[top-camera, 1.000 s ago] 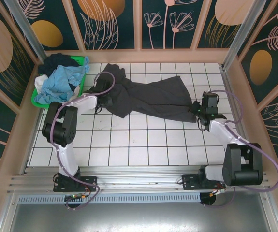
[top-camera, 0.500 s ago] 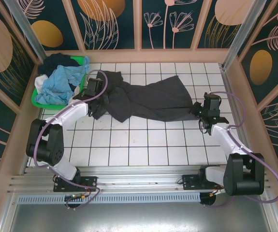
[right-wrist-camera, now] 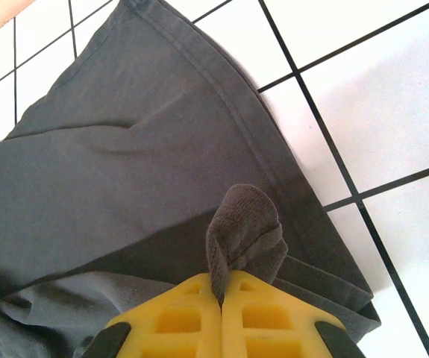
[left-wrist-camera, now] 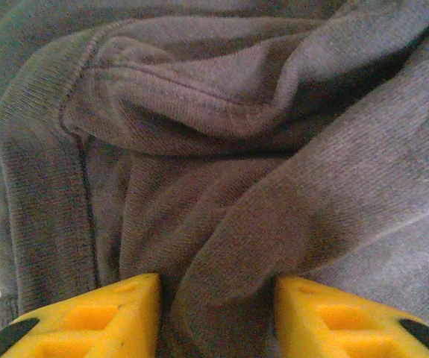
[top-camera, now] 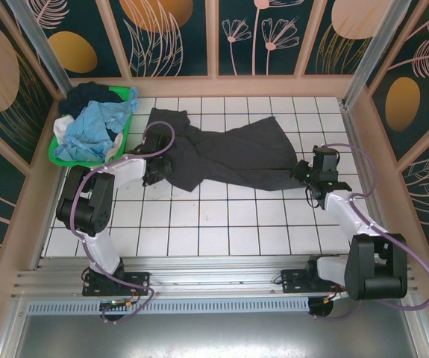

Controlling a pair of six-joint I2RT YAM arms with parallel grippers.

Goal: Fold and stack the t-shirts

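A large charcoal-grey t-shirt (top-camera: pixel 229 153) lies spread across the far half of the tiled table. My left gripper (top-camera: pixel 154 170) sits low over its bunched left end. In the left wrist view its yellow fingers (left-wrist-camera: pixel 124 306) stand apart, with a loose ridge of the grey cloth (left-wrist-camera: pixel 221 112) rising between them, so the left gripper (left-wrist-camera: pixel 218 298) is open. My right gripper (top-camera: pixel 301 170) is at the shirt's right corner. It is shut (right-wrist-camera: pixel 223 287) on a small pinched fold of the hem (right-wrist-camera: pixel 244 224). A light blue t-shirt (top-camera: pixel 91 127), a dark navy one (top-camera: pixel 87 95) and a white one (top-camera: pixel 63 128) lie heaped in the basket.
The bright green basket (top-camera: pixel 127 119) stands in the far left corner against the wall. Wooden walls enclose the white tiled table (top-camera: pixel 214 216) on three sides. The near rows of tiles in front of the shirt are bare.
The left jaws have opened and let go of the shirt's left end. The left arm moved left, then came back right and slightly nearer. The right gripper kept its hold near the same spot.
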